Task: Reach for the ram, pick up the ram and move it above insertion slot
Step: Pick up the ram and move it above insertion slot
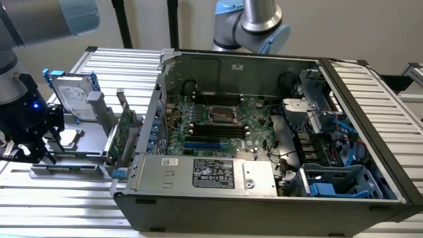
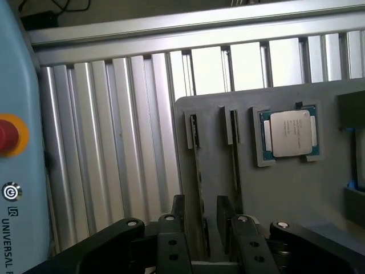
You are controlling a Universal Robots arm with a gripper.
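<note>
- Right now the gripper [image 2: 201, 225] hangs low over the gray holder [image 2: 285, 194]. Its jaws are part open, one finger [image 2: 178, 220] on each side of a narrow slot, pinching nothing.
- In that slot, between the fingers, stands a thin dark edge that I take for the ram [image 2: 197, 171], seen edge-on. It sits seated in the holder, unlifted; whether either finger touches it I cannot tell.
- Just beside it in the holder runs a second slot [image 2: 234, 148] with a similar dark strip. I cannot tell whether that is another stick.
- Farther along the holder, a processor [image 2: 291, 133] lies flat in its own recess.
- Past the holder's edge lie the table slats [image 2: 114, 142] and a pale blue pendant [image 2: 17, 171] with a red button.
- In the exterior view, a hard drive [image 1: 69, 94] stands at the holder's far end. A green expansion card [image 1: 126, 129] stands upright between the holder and the computer case [image 1: 264, 208].
- Well apart from the holder, inside the case, are the dark memory slots [image 1: 218, 130].
- Risks, as I judge them:
  - If the jaws are off-centre, one pad would meet the stick first and cock it, jamming it in its slot.
  - A shallow pinch on so thin an edge could slip.
  - The finger nearer the second slot could catch that slot's wall.
  - The upright card and the case wall stand between holder and board, so a low carry could strike them.
</note>
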